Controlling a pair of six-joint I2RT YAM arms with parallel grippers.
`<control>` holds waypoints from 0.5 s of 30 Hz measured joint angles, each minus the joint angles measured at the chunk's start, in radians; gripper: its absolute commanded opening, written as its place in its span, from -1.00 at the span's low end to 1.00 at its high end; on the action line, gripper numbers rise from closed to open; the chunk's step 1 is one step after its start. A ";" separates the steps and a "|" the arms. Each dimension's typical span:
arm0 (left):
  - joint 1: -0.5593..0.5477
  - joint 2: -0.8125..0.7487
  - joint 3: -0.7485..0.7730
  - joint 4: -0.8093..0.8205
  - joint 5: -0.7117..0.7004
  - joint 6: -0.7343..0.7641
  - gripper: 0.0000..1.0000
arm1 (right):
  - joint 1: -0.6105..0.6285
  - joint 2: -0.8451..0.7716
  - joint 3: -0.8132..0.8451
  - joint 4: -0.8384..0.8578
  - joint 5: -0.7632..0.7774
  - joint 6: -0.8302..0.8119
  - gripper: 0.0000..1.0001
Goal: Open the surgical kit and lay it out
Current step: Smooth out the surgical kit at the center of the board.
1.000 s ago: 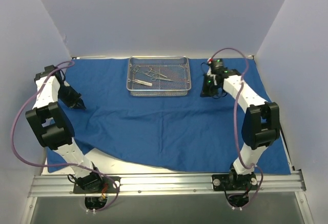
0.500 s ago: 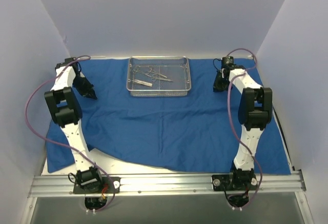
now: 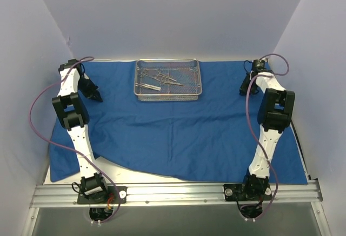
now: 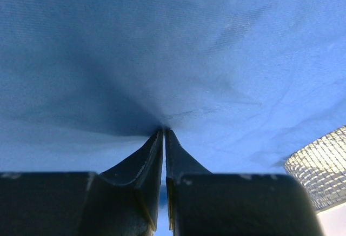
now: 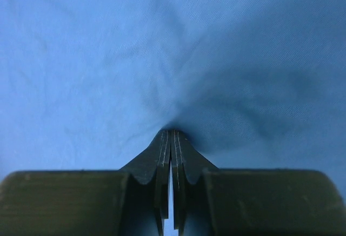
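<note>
The royal-blue cloth wrap (image 3: 178, 133) of the surgical kit lies spread over the table. On it at the back centre stands the silver wire-mesh tray (image 3: 199, 80), holding thin steel scissor-like instruments (image 3: 159, 78). My left gripper (image 3: 96, 98) is down on the cloth left of the tray. In the left wrist view its jaws (image 4: 164, 129) are pressed together on a pucker of cloth (image 4: 216, 58), with the tray's corner (image 4: 319, 166) at the lower right. My right gripper (image 3: 244, 89), right of the tray, is likewise shut (image 5: 172, 132) on gathered cloth (image 5: 108, 74).
White walls close in the left, back and right sides. An aluminium rail (image 3: 173, 193) carrying both arm bases runs along the near edge. Bare white tabletop (image 3: 111, 172) shows at the front left, where the cloth's edge curves back. Purple cables (image 3: 32, 112) loop beside each arm.
Both arms have moved: the left gripper went back and slightly toward the tray, the right gripper toward the back right corner. Tray and instruments have not moved.
</note>
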 measured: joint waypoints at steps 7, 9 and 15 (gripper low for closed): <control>0.008 0.045 0.075 -0.015 0.079 -0.017 -0.36 | -0.017 0.154 0.273 -0.108 -0.024 -0.014 -1.00; 0.010 0.046 0.076 -0.011 0.094 -0.026 -0.34 | -0.017 0.222 0.401 -0.167 -0.023 -0.026 -1.00; 0.019 0.016 0.051 0.014 0.080 -0.048 -0.17 | 0.013 0.265 0.512 -0.239 0.031 -0.052 -0.69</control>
